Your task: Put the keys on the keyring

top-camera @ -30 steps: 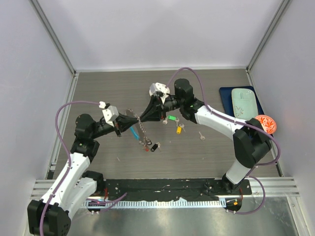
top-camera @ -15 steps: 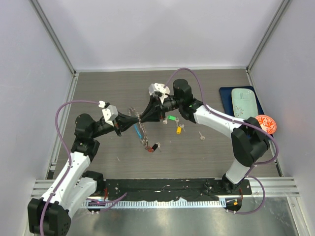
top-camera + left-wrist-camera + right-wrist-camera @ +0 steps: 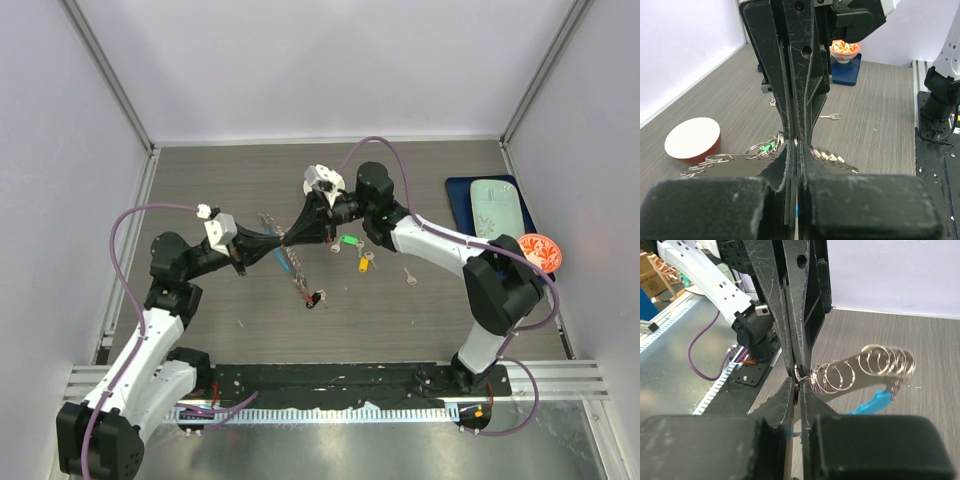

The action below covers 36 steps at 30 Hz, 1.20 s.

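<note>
**A:** Grey wood-grain counter [image 3: 420, 320] first, then the 2 arms. Where do they meet?

**B:** Above its middle, tip to tip. The left jaws are clenched on the keyring [image 3: 295, 270], and the right jaws look pinched on the same wire just beside them.

**A:** How will that loop handle?

**B:** Light, thin and stiff, I'd judge. It sticks out from the pinch and could slip. Take the bare wire, not the blue tag [image 3: 874, 401].

**A:** And the keys [image 3: 365, 265]?

**B:** Some seem threaded already. At least 3 lie loose near the right arm, small, stiff and flat.
</note>
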### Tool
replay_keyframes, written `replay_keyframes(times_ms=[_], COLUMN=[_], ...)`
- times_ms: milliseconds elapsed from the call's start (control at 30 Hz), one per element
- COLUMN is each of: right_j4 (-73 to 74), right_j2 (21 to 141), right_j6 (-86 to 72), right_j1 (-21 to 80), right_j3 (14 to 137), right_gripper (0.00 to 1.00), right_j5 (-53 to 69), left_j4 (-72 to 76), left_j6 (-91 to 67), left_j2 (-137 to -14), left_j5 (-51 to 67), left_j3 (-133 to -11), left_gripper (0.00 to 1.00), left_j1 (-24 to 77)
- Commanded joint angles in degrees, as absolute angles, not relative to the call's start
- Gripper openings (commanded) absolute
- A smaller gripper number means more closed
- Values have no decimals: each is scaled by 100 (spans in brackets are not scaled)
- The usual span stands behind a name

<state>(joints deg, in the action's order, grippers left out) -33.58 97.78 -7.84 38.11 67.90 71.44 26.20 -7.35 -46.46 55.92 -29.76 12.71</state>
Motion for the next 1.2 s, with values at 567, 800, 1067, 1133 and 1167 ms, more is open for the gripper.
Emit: replay_keyframes(times_ms=[567, 800, 1067, 1133, 1167], right_j4=[1871, 2870, 4043, 3990, 3990], right_j2=[9537, 9220, 9246, 9159, 9132], right_j6=[3032, 3699, 4508, 4491, 4509], right_j1=[3832, 3902, 4438, 4465, 4491], right_j3=[8490, 8744, 9466, 9422, 9404], right_gripper=[1, 1, 1, 1, 1], right_j5=[5996, 4871, 3496, 3656, 3795], left_j4=[18, -589, -308, -159, -106], left_j6=[588, 923, 818, 791, 748], left_j2=[-4113, -4105, -4078, -4087, -4078], left_j5=[5116, 4992, 5352, 5449, 5484], left_j3=[-3849, -4034, -3964, -3911, -3902], left_gripper=[52, 58, 60, 60, 59], left_j1=[1292, 1301, 1292, 1292, 1292])
